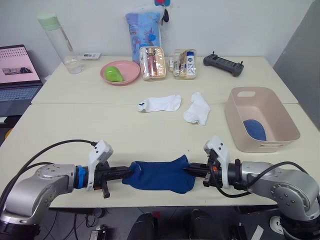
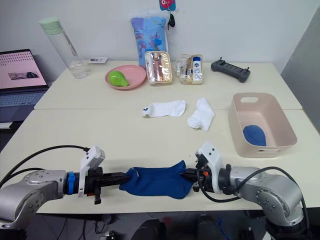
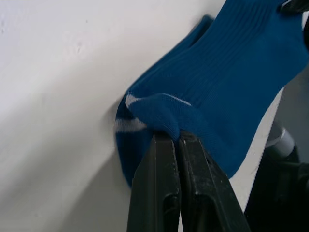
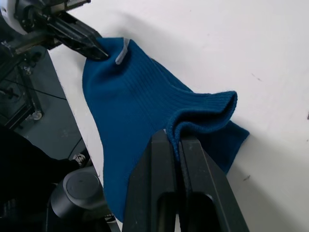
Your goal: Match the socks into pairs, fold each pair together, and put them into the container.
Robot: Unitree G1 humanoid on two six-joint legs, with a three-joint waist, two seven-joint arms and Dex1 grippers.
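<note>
- Two royal blue socks [image 1: 161, 174], one on top of the other, are stretched along the lower middle of the frame, at the near edge of the cream table [image 1: 100, 130].
- The left tool [image 1: 126, 172], at lower left, pinches the socks' toe end between closed fingers; the right tool [image 1: 192, 170], at lower right, pinches the cuff end the same way.
- Above them, in the middle of the frame, two white socks lie apart on the table: one flat [image 1: 160, 104], one crumpled [image 1: 198, 109] to its right.
- At right stands the pale pink container [image 1: 261, 119], with a folded blue bundle [image 1: 255, 130] inside.
- Along the upper part: a clear bottle with a green lid [image 1: 60, 41], a round pink bowl [image 1: 120, 72] holding a green object, two clear pouches [image 1: 168, 63], a blue patterned bag [image 1: 144, 28] and a black controller [image 1: 223, 64].
- A laptop [image 1: 19, 75] sits at the far left edge.
</note>
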